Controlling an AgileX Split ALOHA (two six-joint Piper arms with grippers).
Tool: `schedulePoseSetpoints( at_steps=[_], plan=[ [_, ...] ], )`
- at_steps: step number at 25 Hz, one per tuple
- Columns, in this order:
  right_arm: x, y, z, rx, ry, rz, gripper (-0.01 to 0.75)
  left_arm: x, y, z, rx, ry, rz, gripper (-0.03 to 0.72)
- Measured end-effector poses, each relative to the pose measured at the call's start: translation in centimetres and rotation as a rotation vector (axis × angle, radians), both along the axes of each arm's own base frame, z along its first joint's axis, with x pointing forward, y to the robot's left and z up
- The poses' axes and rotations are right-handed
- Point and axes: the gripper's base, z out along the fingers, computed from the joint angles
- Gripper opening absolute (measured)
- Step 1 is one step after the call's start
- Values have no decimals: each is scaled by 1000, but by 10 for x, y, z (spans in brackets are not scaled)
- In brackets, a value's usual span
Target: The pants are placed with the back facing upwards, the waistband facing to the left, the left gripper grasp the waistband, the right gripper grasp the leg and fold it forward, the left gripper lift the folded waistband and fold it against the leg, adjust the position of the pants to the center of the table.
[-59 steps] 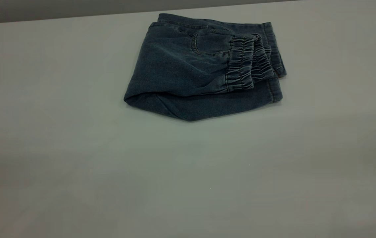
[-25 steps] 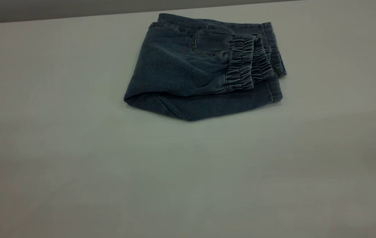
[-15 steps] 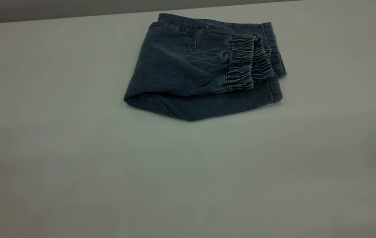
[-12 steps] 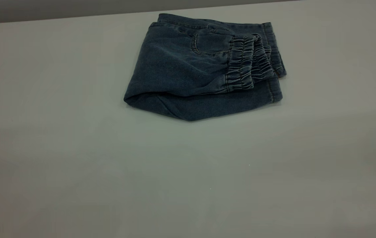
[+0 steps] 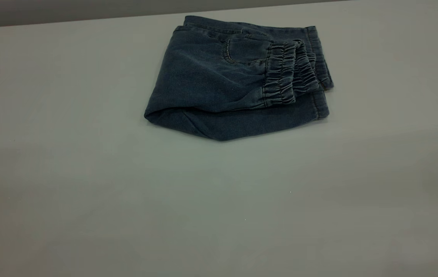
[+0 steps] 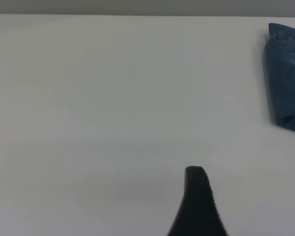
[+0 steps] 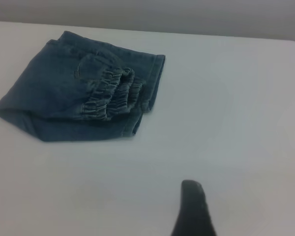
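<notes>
Only the left hand moved: folded pants (image 5: 226, 82) as before, each end effector seemingly cropped.

Pants (image 5: 211, 80): soft blue denim cloth, matt, fine woven grain; waistband (image 5: 280, 73) ruched and puckered. Bench (image 5: 88, 173): smooth pale matt surface. Left hand (image 6: 199, 196) tip looks matt black.

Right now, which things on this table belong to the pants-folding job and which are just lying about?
Job:
- folded short blue denim pants
- gathered elastic waistband, lying on top
- broad pale grey table
- black left pincer and black right pincer, both away from the pants

Lying about:
- nothing else visible
</notes>
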Motion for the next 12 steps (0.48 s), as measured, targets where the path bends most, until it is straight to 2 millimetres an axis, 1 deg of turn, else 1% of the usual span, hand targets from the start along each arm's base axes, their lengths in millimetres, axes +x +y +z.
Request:
schedulePoseSetpoints(
  at_steps=[12],
  plan=[
    [-1, 0, 0, 6, 0, 26, 431, 0, 0, 0, -1, 1, 0, 470]
  ],
)
